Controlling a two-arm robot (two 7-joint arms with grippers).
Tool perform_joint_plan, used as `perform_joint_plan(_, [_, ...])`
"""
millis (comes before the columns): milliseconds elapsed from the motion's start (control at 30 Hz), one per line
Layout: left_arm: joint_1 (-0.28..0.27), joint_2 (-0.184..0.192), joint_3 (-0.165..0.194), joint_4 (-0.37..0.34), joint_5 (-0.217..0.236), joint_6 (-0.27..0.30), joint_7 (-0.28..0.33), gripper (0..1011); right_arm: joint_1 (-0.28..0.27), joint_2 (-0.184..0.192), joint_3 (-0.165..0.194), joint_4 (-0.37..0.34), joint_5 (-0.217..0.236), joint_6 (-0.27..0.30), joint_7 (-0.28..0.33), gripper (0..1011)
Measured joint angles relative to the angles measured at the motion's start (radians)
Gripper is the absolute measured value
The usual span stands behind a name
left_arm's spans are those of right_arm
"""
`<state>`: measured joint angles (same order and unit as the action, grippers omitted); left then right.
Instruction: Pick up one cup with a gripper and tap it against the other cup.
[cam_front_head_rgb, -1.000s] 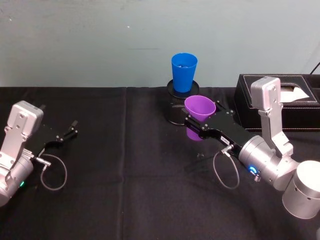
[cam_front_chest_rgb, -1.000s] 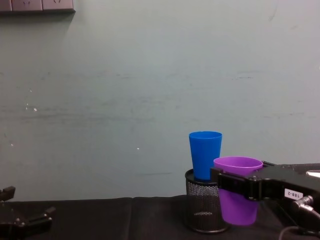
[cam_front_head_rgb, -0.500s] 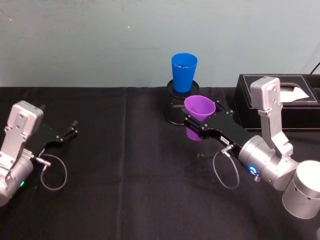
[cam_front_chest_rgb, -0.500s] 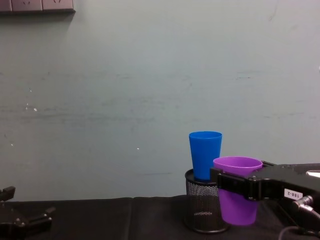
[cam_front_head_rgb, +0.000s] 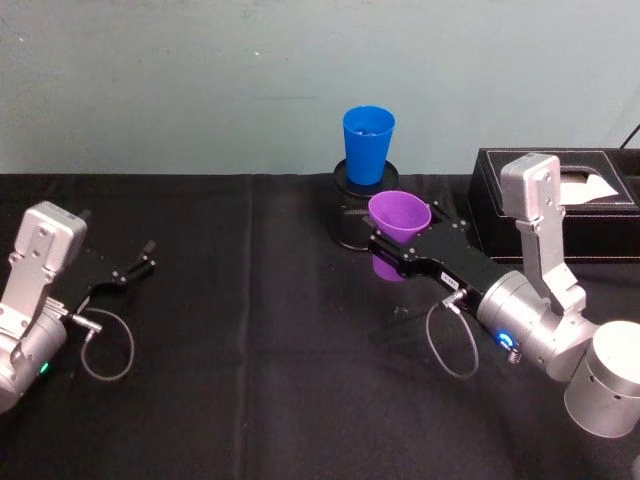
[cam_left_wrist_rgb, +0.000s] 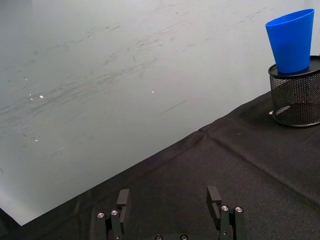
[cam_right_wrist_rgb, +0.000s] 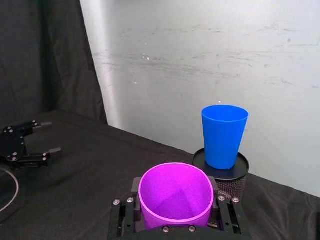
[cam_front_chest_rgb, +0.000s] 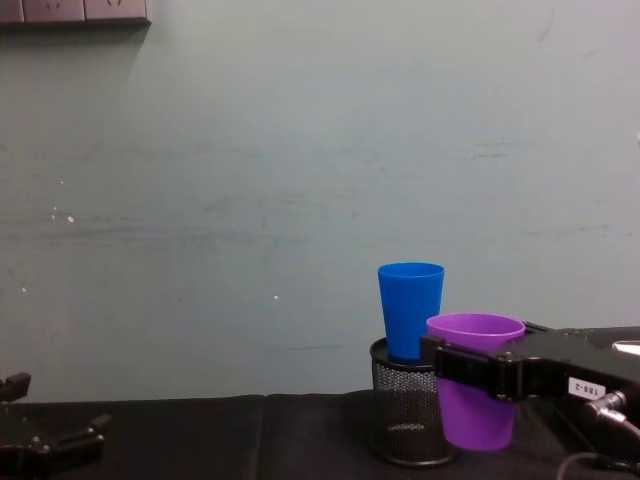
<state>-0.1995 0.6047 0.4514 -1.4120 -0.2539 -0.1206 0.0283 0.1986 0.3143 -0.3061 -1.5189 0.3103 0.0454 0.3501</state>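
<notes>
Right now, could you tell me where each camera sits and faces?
Head: high, looking down on the table; both arms, right gripper shut on purple cup.
Chest: low, facing the wall; right gripper from the right.
Left wrist: behind the open left gripper parked at left, toward the blue cup.
Right wrist: behind its jaws, over purple cup.
All share the blue cup.

Only writing I can find is on the little white label (cam_front_chest_rgb: 587, 388) stuck to the side of my right gripper (cam_front_chest_rgb: 470, 362), at the back end of its black body near the cable plug. In the chest view it looks like "188-2", but the characters are small, so I wouldn't swear to every digit. In the head view it's too tiny to read.
</notes>
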Motion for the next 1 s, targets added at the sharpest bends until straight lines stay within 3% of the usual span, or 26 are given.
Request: perform_joint_plan(1000, [0.0,0.0,0.0,0.0,0.0,0.0,0.0,1000,0.0,0.0,0.0,0.0,0.0,0.0,0.0,746])
